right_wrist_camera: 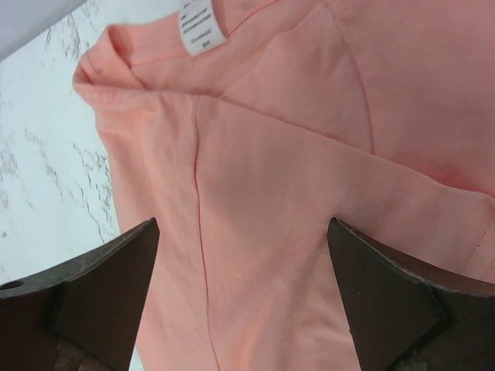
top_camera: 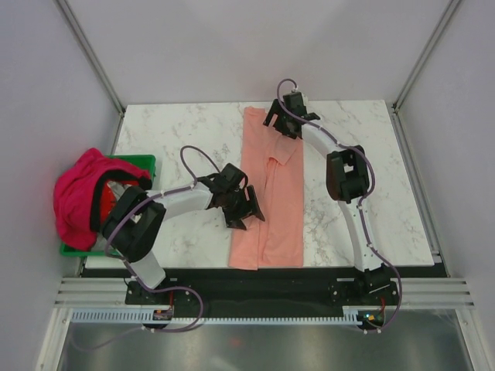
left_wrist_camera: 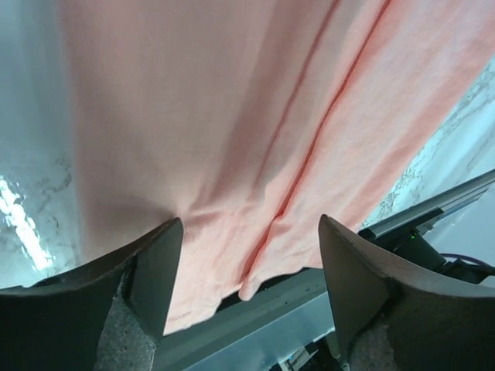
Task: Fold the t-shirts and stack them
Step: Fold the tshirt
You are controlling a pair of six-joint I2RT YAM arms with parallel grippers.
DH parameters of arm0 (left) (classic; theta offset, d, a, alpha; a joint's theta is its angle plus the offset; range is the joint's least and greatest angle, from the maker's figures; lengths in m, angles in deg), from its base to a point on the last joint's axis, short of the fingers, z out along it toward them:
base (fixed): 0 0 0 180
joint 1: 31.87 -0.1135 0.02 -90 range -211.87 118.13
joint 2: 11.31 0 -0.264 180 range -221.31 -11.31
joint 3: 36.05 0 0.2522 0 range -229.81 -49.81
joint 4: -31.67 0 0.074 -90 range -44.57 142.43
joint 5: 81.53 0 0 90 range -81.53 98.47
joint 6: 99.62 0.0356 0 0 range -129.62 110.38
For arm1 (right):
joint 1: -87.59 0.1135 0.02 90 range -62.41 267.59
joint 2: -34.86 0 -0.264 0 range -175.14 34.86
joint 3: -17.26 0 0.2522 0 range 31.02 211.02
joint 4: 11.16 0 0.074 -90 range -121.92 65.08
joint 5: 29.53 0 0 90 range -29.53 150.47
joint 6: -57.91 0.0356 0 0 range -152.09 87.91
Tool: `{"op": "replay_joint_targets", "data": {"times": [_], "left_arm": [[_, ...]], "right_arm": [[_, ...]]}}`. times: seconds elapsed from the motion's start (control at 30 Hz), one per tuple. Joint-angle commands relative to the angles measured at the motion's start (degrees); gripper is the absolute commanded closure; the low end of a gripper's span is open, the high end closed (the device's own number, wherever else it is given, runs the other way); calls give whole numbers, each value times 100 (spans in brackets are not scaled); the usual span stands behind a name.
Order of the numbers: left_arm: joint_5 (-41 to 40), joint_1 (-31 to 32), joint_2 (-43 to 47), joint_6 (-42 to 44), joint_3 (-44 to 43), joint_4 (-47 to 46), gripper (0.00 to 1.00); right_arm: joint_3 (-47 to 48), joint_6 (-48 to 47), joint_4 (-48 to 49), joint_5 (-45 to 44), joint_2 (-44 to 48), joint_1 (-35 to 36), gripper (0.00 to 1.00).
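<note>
The salmon-pink t-shirt [top_camera: 271,193] lies on the marble table as a long narrow strip, sides folded in, running from the far edge to the near edge. My left gripper [top_camera: 246,210] is open and empty over the strip's left side near its lower half; the left wrist view shows the shirt's hem [left_wrist_camera: 255,154] between the fingers. My right gripper [top_camera: 280,124] is open and empty over the collar end; the right wrist view shows the cloth [right_wrist_camera: 294,178] and a white neck label [right_wrist_camera: 203,25]. The magenta-pink t-shirt [top_camera: 79,197] hangs bunched over the green crate.
The green crate [top_camera: 139,166] stands off the table's left edge. Bare marble table [top_camera: 363,178] lies right of the strip and more at the far left [top_camera: 178,131]. A black rail [top_camera: 263,278] runs along the near edge. Grey walls close in the sides.
</note>
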Motion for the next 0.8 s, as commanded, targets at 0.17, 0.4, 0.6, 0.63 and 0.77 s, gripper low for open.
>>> {"op": "replay_joint_targets", "data": {"times": [0.17, 0.4, 0.6, 0.63, 0.77], "left_arm": [[-716, -57, 1143, 755, -1327, 1642, 11], [-1393, -181, 2610, 862, -21, 1811, 14], [-938, -128, 3525, 598, 1360, 1407, 15], [-902, -110, 3788, 546, 1483, 1372, 15], [-796, -40, 4412, 300, 2115, 1363, 16]], "right_arm": [[-1128, -683, -883, 544, 1992, 13, 2], [-5689, 36, -1471, -624, 5569, 853, 2], [-8312, 1826, -1893, -1100, 7706, 2804, 9], [-8543, 2100, -1894, -1144, 8187, 3017, 11], [-9352, 3007, -2270, -1425, 8982, 3984, 21]]}}
